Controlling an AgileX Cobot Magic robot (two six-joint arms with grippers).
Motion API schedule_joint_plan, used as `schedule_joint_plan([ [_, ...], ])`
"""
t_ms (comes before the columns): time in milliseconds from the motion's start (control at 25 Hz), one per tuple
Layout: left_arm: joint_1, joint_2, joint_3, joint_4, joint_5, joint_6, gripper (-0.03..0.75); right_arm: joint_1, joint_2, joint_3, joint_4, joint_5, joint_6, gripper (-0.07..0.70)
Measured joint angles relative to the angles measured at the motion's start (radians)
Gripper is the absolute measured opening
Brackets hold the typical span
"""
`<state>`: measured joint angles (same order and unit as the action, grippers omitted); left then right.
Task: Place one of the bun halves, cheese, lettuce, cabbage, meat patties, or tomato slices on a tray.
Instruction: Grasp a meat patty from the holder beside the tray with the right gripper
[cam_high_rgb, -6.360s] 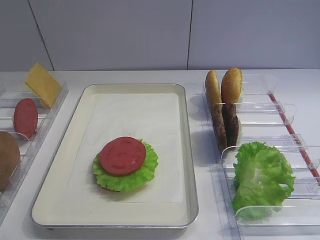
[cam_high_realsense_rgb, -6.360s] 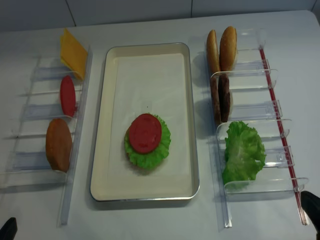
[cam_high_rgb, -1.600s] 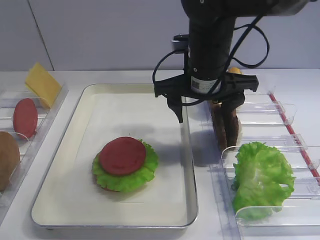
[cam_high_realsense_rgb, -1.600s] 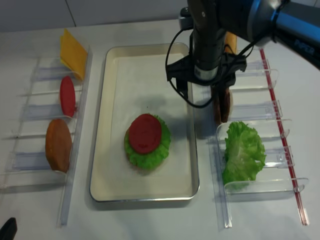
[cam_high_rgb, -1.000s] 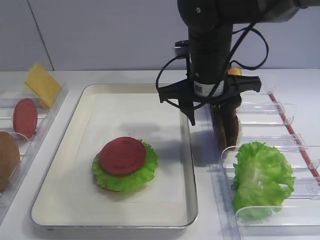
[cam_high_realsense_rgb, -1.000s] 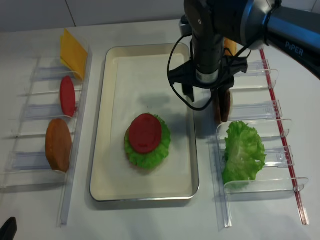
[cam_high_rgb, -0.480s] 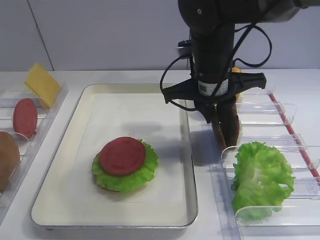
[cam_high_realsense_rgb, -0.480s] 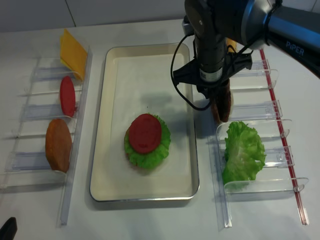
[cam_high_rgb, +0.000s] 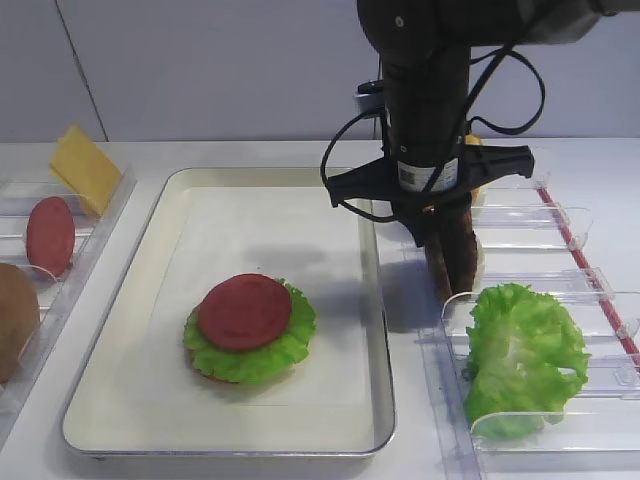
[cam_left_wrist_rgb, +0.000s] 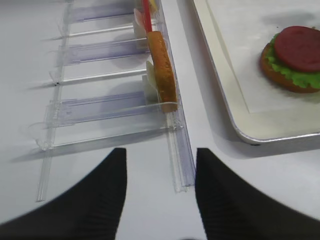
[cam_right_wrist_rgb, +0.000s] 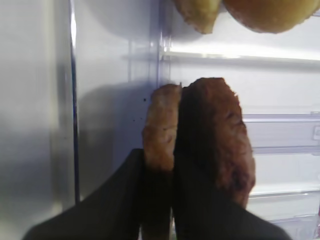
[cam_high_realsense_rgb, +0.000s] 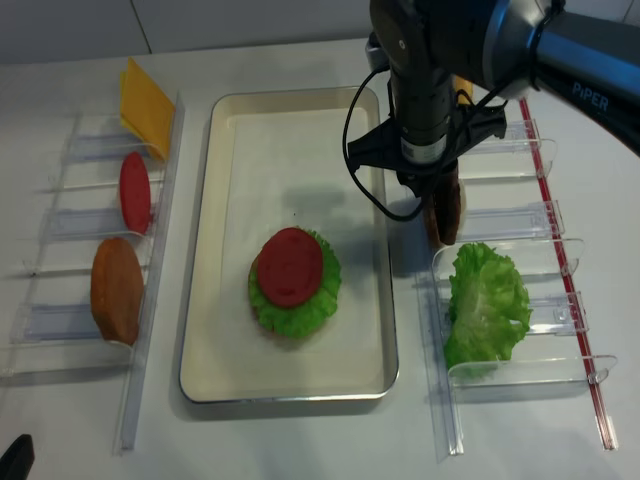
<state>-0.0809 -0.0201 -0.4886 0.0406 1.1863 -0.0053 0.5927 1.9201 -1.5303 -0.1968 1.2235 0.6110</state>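
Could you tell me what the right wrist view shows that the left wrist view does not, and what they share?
Only the right wrist view shows the two meat patties standing on edge in their clear rack, the right pincer shut on the left one, and the bun halves beyond.

Only the left wrist view shows the tray with its lettuce and tomato slice stack, and the open left pincer.

Both show the white table and clear divided racks.
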Motion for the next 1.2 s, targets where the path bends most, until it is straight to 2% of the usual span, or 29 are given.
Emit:
schedule_joint_plan([
  [1040, 0.000, 0.000, 0.000, 0.000, 0.000, -0.001, 0.328, 0.000, -0.133, 0.000, 0.075, 0.011, -0.031, 0.131],
  [1200, 0.000, 0.000, 0.000, 0.000, 0.000, -0.001, 0.328, 0.000, -0.193, 0.000, 0.099, 0.011, -0.075, 0.130],
])
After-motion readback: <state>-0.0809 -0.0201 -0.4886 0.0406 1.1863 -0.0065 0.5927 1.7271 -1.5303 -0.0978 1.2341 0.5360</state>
